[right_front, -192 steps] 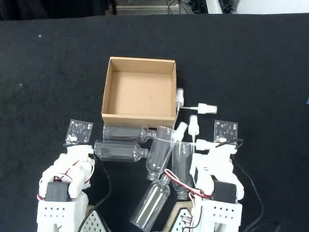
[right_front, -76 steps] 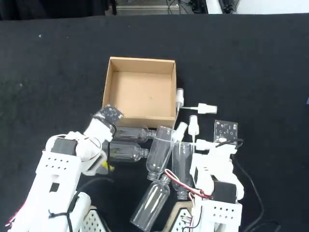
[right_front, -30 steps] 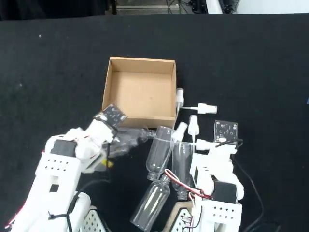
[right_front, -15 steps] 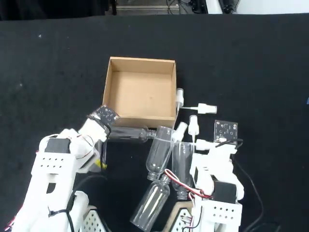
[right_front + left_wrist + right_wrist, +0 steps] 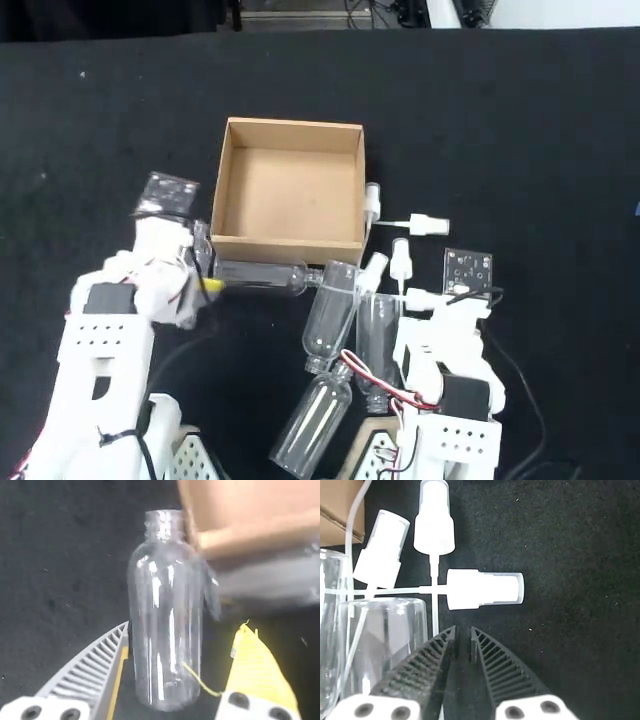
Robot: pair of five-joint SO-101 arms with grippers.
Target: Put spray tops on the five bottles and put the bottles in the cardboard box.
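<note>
Black tabletop (image 5: 520, 120) spreads wide far and right of the cardboard box (image 5: 290, 246); left pincer (image 5: 184, 630) clamps clear bottle (image 5: 165, 600) at its near-left corner; right pincer (image 5: 462, 629) nearly closed, empty.

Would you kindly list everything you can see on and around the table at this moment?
Cardboard box: one, brown, open and empty, mid-table.
Lying bottles: four, clear; one along the box's near wall, three between the arms.
Held bottle: one, clear, between the left gripper's fingers, beside the box's corner.
Spray tops: five, white, loose on the table right of the box.
Table: one, black.
Left gripper: white and yellow, shut on the held bottle.
Right gripper: black fingers, shut, holding nothing, just short of the spray tops.
</note>
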